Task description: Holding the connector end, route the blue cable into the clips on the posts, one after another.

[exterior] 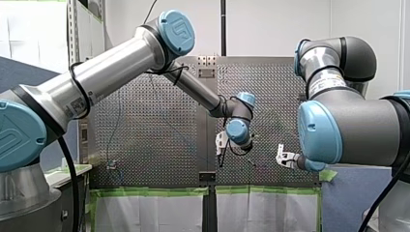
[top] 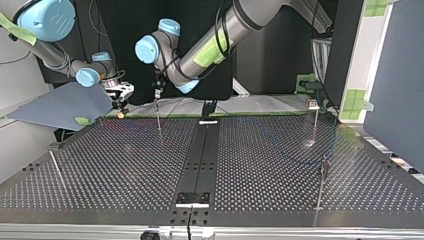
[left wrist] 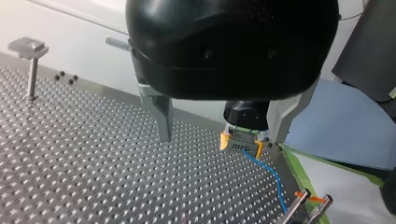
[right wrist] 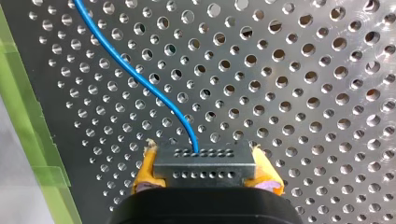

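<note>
My right gripper point(right wrist: 205, 173) is shut on the grey connector point(right wrist: 205, 163), its yellow pads point(right wrist: 144, 173) pressing both ends. The blue cable point(right wrist: 154, 93) leaves the connector and curves away over the perforated plate. In the left wrist view the connector point(left wrist: 239, 145) hangs just ahead of my left gripper point(left wrist: 223, 136), whose metal fingers point(left wrist: 163, 119) stand wide open and hold nothing. From there the cable point(left wrist: 272, 176) drops toward a clip with orange tips point(left wrist: 306, 204). At the far edge of the top view, my right gripper point(top: 121, 106) is left of my left gripper point(top: 158, 93).
Thin clip posts stand on the perforated table point(top: 125, 165): one below my left gripper point(top: 159, 119), two at the top view's right point(top: 316, 122) point(top: 321, 186), one at its left point(top: 55, 167). A further post point(left wrist: 31, 56) shows in the left wrist view. Green tape point(right wrist: 32, 135) lines the plate's edge.
</note>
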Robot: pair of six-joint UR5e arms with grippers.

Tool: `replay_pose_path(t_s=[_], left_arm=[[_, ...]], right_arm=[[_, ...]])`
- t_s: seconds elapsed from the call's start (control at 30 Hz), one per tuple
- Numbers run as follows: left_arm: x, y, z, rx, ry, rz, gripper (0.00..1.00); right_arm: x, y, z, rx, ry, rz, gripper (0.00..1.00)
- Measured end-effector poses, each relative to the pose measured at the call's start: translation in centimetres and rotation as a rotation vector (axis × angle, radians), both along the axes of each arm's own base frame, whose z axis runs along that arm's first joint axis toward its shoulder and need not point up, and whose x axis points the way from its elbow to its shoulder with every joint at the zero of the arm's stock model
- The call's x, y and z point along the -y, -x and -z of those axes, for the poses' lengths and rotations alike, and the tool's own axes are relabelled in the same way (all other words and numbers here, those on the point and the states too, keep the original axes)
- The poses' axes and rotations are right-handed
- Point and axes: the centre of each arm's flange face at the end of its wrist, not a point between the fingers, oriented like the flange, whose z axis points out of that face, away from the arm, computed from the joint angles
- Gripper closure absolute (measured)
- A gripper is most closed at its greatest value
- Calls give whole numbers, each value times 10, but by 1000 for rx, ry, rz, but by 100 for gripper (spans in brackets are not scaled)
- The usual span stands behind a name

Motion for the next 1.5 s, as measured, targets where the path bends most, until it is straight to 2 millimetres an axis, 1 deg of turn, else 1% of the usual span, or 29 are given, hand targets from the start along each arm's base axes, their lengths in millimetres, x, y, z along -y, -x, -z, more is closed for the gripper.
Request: replay_pose_path(t_s=[0.17,0.4,0.57,0.7,0.93,1.07,1.5], left_arm=[[-18,-7,-18,0,56,-37,0],[-53,-36,-44,19,175,-102,0],[-75,-54,-60,29,256,-117,0],[-97,-68,-74,44,324,-145,0],[-132,-87,-93,98,353,-193,0],[-144,-86,-105,138,345,-214,0],[-163,-60,-142,251,361,-213,0]], right_arm=[[0,0,1,2,-2,-3,100],[0,-1,1,1,0,-5,100],[-1,-3,1,1,0,-8,100],[-2,-4,2,2,-1,-11,100],[-2,-4,2,2,-2,-12,100],[-2,-4,2,3,-1,-13,100],[-2,-4,2,2,-1,-13,100]])
